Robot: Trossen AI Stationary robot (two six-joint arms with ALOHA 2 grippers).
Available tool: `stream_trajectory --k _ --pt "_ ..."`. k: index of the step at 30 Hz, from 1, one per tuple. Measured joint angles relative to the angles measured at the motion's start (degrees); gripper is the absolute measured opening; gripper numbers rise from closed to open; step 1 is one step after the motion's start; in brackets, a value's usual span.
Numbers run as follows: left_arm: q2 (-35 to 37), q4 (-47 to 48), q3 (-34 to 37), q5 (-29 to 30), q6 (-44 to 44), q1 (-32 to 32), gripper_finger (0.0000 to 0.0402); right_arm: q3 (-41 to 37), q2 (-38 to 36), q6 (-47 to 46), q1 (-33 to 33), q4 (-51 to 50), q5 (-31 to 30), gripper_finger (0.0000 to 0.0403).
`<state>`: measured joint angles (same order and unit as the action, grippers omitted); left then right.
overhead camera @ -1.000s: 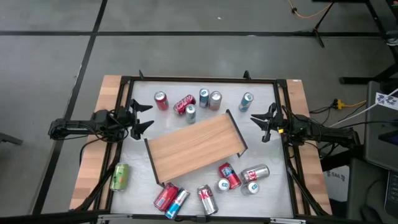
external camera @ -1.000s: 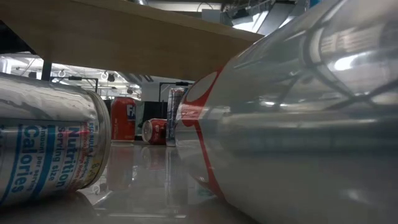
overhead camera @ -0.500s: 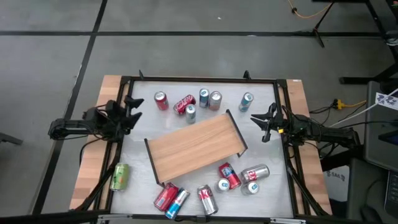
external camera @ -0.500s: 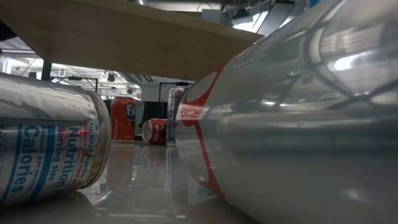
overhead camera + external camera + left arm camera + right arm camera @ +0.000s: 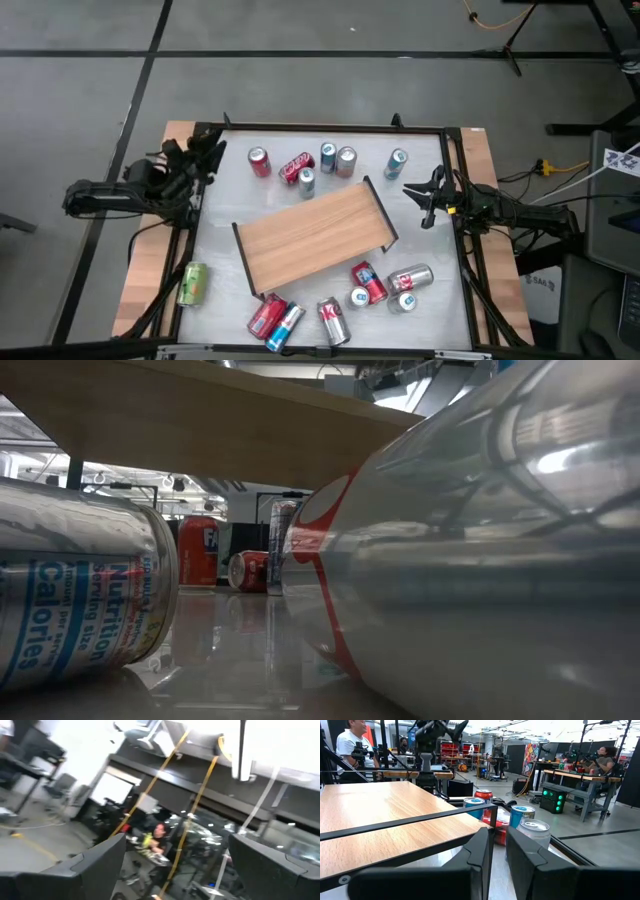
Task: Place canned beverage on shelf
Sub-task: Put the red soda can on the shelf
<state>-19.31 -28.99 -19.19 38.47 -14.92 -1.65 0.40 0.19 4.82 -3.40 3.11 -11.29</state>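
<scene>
- No can sits on the shelf point(image 5: 315, 236) yet; it stands bare mid-worktop.
- Your left gripper point(image 5: 205, 155) hangs spread apart, empty, at the far-left corner; the right gripper point(image 5: 428, 195) is nearly closed.
- Aim left for the red can point(image 5: 259, 161), approaching level.

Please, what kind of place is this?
Probably a robotics lab or workshop: two arms work at a framed table with a shelf; behind are workbenches, electronics and seated people.

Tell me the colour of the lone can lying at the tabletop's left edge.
Green, the can lying at the white tabletop's left edge; it shows best in the high view.
</scene>
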Motion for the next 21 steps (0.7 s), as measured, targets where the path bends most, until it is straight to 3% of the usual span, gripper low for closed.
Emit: stream_trajectory --k 6,13,21 --pt "-11.5 3.2 -9.3 4.1 0.0 0.0 0.0347 0.0 0.0 0.0 0.0 0.0 0.0 0.0056" --pt "-22.6 17.2 -22.4 10.4 -0.1 -0.2 0.0347 0.0 0.0 0.0 0.0 0.0 0.0 0.0056" --pt "-31.0 28.6 -34.1 10.0 -7.6 -3.7 0.0347 0.0 0.0 0.0 0.0 0.0 0.0 0.0056"
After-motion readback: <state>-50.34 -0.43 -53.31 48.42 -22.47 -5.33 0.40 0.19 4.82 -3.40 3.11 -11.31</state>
